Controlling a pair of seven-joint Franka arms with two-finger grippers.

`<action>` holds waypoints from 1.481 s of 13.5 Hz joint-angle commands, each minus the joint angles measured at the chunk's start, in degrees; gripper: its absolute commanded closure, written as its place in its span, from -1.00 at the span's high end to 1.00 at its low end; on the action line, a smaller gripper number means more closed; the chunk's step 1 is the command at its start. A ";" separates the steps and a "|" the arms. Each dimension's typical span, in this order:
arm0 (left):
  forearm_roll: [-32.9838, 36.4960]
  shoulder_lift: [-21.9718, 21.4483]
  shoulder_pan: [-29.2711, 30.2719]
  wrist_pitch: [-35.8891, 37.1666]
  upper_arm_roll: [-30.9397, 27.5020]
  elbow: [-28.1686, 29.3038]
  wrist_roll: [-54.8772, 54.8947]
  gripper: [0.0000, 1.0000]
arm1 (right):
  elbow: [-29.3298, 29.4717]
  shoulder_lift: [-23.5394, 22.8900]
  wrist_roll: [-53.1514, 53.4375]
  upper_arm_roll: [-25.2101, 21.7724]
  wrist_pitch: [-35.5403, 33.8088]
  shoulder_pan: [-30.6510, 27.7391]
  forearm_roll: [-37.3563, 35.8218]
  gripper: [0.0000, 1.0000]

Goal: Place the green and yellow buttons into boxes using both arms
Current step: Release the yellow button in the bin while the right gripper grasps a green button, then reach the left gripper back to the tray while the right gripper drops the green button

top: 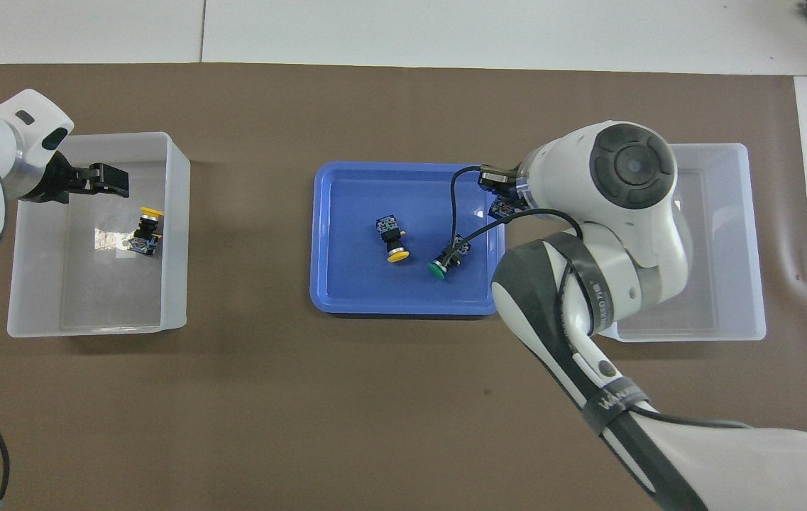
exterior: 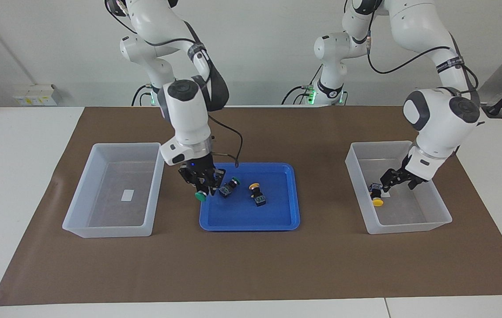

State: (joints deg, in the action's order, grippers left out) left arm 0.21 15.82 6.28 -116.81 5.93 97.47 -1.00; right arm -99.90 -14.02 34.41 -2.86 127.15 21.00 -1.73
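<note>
2 boxes [exterior: 114,221] [exterior: 409,225] are set at the table's ends, 1 blue tray [exterior: 251,223] between; 1 green button [exterior: 201,196] is clamped by the right gripper [exterior: 205,189] over the tray's edge, 1 green [exterior: 229,185] and 1 yellow button [exterior: 257,193] lie in the tray, and 1 yellow button [exterior: 376,196] lies in the left arm's box beneath the spread left gripper [exterior: 398,180].

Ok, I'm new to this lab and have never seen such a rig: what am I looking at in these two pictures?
Two white robot arms with two-finger grippers work at a table. One picture faces them from across the table; the other looks down from above their own end. A blue tray sits mid-table with a yellow button and a green button lying in it. The right gripper, over the tray's edge, appears to hold a second green button. The left gripper is open high over the box at its end, well above a second yellow button lying there. The other box holds only a label.
</note>
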 commanded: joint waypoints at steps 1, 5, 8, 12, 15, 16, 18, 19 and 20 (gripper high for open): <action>-3.79 1.41 -1.69 7.81 0.66 -6.84 -0.31 1.00 | -1.96 4.60 -9.40 0.66 -3.55 -7.08 -0.64 -1.00; -4.96 1.32 -12.76 8.27 0.57 -7.12 -19.00 0.99 | -9.76 7.42 -27.44 0.66 -3.32 -18.17 0.94 -1.00; -4.78 0.62 -20.93 1.45 0.57 -3.46 -35.52 0.98 | -17.76 7.26 -32.64 0.66 5.98 -22.40 0.94 -1.00; -4.78 3.67 -29.02 -8.68 0.57 0.26 -44.87 0.97 | -24.72 5.76 -35.29 0.66 16.10 -24.70 1.03 -1.00; -4.00 8.61 -33.95 -15.80 0.14 0.87 -49.35 0.97 | -25.43 4.01 -35.12 0.66 17.96 -24.70 1.12 -1.00; -3.99 9.14 -34.83 -16.60 0.14 1.31 -50.06 0.97 | -25.43 2.96 -35.12 0.66 19.79 -24.78 1.20 -0.75; -3.90 9.93 -36.24 -19.14 0.14 1.84 -50.86 0.97 | -25.43 2.59 -35.12 0.66 20.33 -24.78 1.20 0.63; -3.90 10.46 -37.38 -21.16 0.14 2.89 -50.86 0.97 | -25.25 2.59 -35.29 0.66 20.25 -24.96 1.20 1.00; -3.90 10.29 -38.35 -23.88 0.14 5.25 -50.86 0.97 | -24.99 2.85 -35.29 0.66 19.99 -24.96 1.20 1.00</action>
State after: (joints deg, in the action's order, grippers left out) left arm -4.14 26.75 -29.73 -136.31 7.21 99.01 -50.77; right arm -124.84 -11.69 0.51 -2.89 146.53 -2.89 -1.39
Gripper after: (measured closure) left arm 0.009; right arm 0.374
